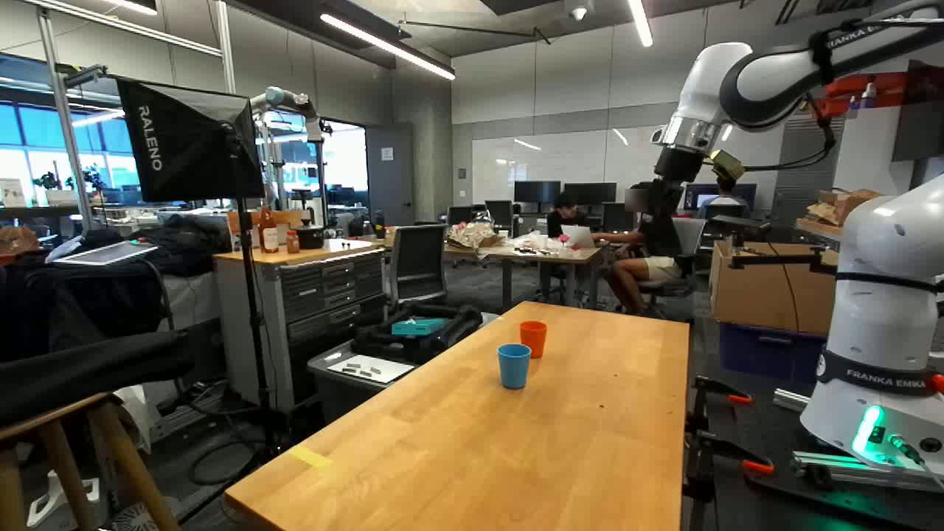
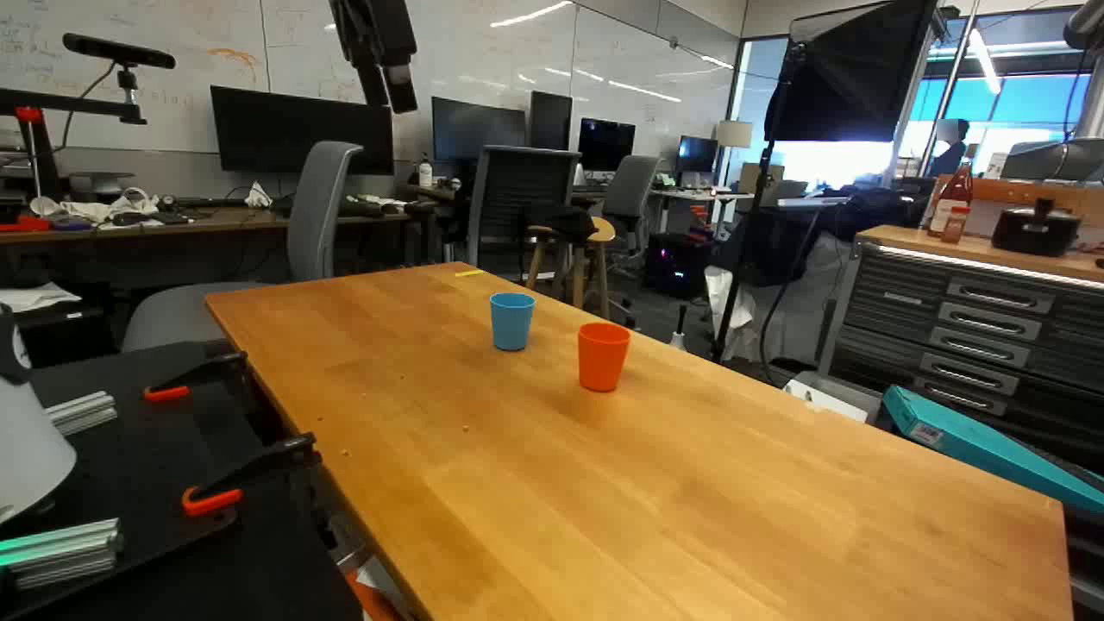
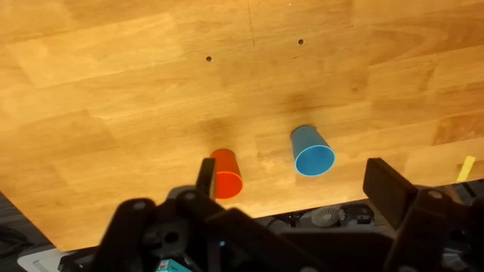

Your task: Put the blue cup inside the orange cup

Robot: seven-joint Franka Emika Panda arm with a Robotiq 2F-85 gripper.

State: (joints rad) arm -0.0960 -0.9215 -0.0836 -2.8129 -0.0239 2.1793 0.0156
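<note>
Gripper [image 3: 291,168] raised well above the table [image 3: 113,132], fingers [image 3: 391,185] spread wide. Seen between them, wrist view, blue cup [image 3: 312,151] stands upright on the table; orange cup [image 3: 228,175] upright near it, the two apart, both mouths facing up.

Table: warm planked wood, joints and grain plain to see, two small dark round marks [image 3: 208,59], a strip of yellow tape [image 1: 311,457] close to an edge. Black clamps [image 2: 259,470] with orange ends sit along one side, near the robot base [image 1: 877,332], which carries a green light [image 1: 866,429].

Room around me: black softbox [image 1: 184,140] lettered RALENO, drawer cabinet [image 1: 324,295] bearing a reddish bottle [image 1: 268,223], ceiling light strips [image 1: 387,46], monitors [image 2: 302,129], and a written-on whiteboard [image 2: 233,43]. Seated person [image 1: 656,240] at a far desk [image 1: 568,256], dark top, pale shorts, face blurred.

Obscured: one finger covers part of the orange cup in the wrist view; dark linkage [image 3: 261,241] blocks much of the lower area, leaving a corner of a teal box [image 3: 172,266]. In an exterior view the blue cup [image 1: 514,366] overlaps the orange cup, and the gripper, dark against that person's clothing, gives away little of its fingers. The arm [image 1: 774,85] there runs off the edge, part of it unseen. In an exterior view the gripper [image 2: 391,95] is cut off at the top and the base at the side. Writing on the whiteboard is mostly too faint to read. Items heaped on the far desk are too small to name.
</note>
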